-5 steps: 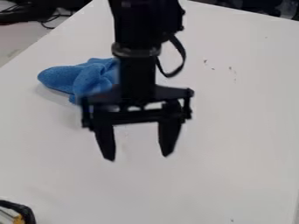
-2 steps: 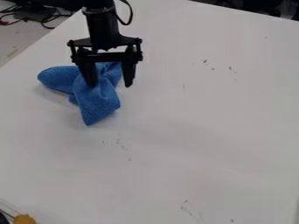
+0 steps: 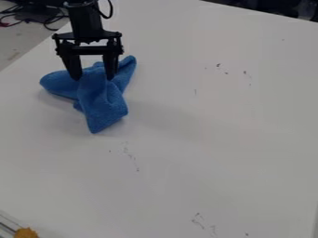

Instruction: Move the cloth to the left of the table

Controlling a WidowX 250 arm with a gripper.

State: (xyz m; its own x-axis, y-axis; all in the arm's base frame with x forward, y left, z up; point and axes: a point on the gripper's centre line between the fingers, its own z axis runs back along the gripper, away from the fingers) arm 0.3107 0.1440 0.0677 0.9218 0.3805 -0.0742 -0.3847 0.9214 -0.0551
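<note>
The black gripper (image 3: 93, 78) hangs over the upper left of the white table, its two fingers spread apart and pointing down at the cloth. Beneath and in front of it lies the blue cloth (image 3: 102, 108), crumpled, with one lobe out to the left, one up to the right and one toward the camera. The fingertips overlap the cloth's upper part; whether they touch it I cannot tell.
The white table (image 3: 205, 130) has small dark marks on its surface. Its left edge slants past the cloth, with black cables (image 3: 55, 19) beyond it. A yellow-orange object (image 3: 26, 233) is at the bottom left corner.
The gripper has moved up and to the left in the view, from the table's middle to over the cloth. The cloth appears to lie where it was.
</note>
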